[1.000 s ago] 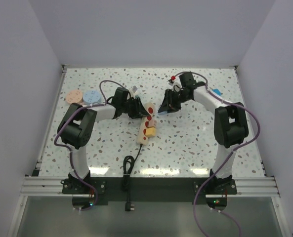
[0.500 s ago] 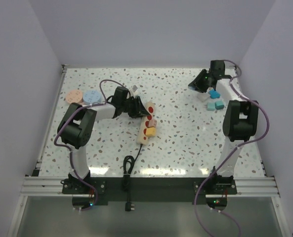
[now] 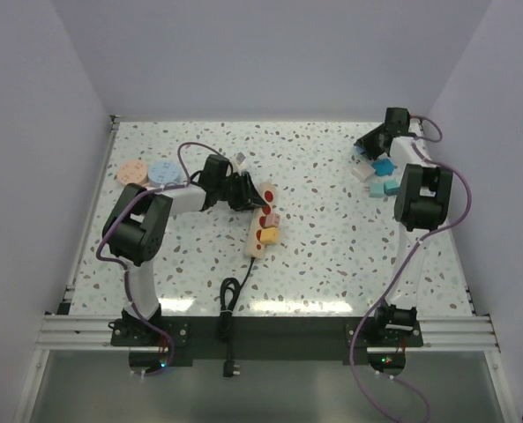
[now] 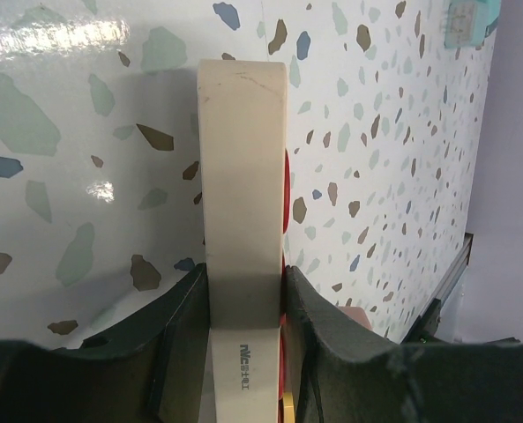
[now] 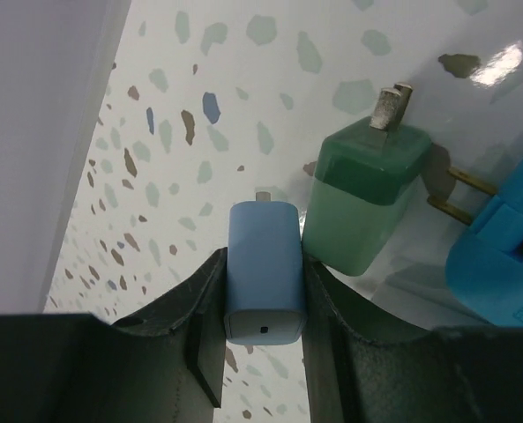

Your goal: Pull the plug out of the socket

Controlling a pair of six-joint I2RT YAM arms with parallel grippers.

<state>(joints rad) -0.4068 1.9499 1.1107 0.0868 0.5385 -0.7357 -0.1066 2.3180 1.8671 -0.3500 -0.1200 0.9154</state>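
The socket (image 3: 261,222), a pale wooden strip with red faces, lies mid-table. A pink plug (image 3: 272,218) and a yellow plug (image 3: 266,235) sit in it. My left gripper (image 3: 244,192) is shut on the strip's far end; in the left wrist view the fingers (image 4: 180,317) press both sides of the strip (image 4: 242,176). My right gripper (image 3: 365,146) is at the far right back. It is shut on a light-blue plug (image 5: 263,269) with its prong pointing away, close beside a green plug (image 5: 364,198).
Loose teal and blue plugs (image 3: 383,176) lie by the right gripper; one blue plug (image 5: 499,264) shows at the right wrist view's edge. Orange (image 3: 133,172) and light-blue (image 3: 164,170) discs lie back left. The strip's black cable (image 3: 230,291) runs to the near edge.
My right gripper has swung from beside the strip to the far right back corner with the light-blue plug in it. The left gripper and the strip have stayed put.
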